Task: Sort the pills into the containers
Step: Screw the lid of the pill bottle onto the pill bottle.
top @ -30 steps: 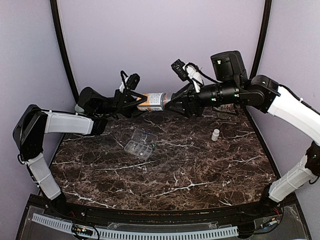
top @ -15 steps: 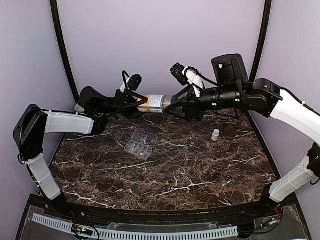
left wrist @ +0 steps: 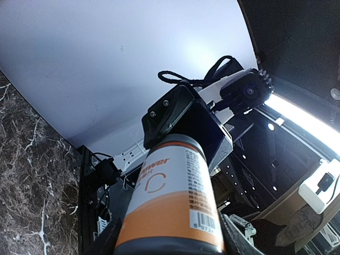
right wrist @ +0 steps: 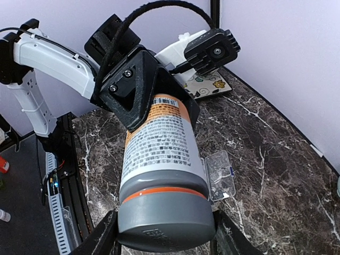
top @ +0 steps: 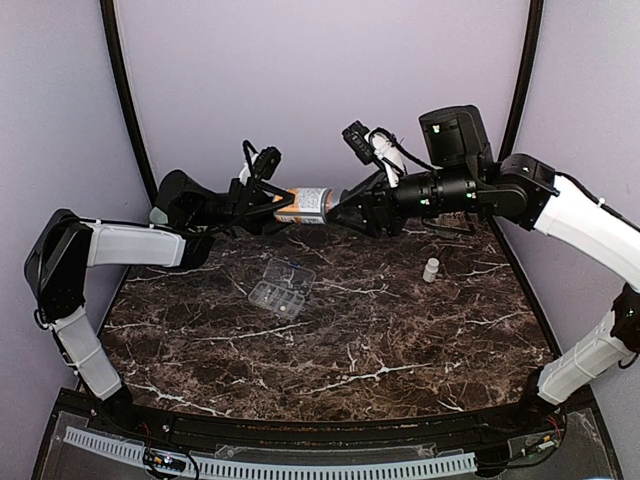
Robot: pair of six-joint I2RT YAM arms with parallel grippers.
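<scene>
At the left gripper (top: 274, 203): closed around the orange-banded base end of a pill bottle (top: 305, 203), fingers pressed to either side of it. At the right gripper (top: 342, 205): clamped on the opposite end, around the grey cap (right wrist: 166, 220), which fills the bottom of the right wrist view between the two dark fingers.

Held lying on its side in the air between both arms, label of small print and a barcode turned outward, well above the tabletop and nearer the table's front edge than the back wall (cap on, seated against an orange ring).

Below and farther back than the bottle: the clear organizer box (top: 282, 287), resting flat on the dark marble tabletop (top: 400, 340), hinged lid open and lying back on its far side. Rows of small compartments visible; contents too small to make out. Apart from both grippers, touched by neither.

Further right on the marble, under the right arm's forearm: a small white vial (top: 431, 269), upright, well apart from the box.
</scene>
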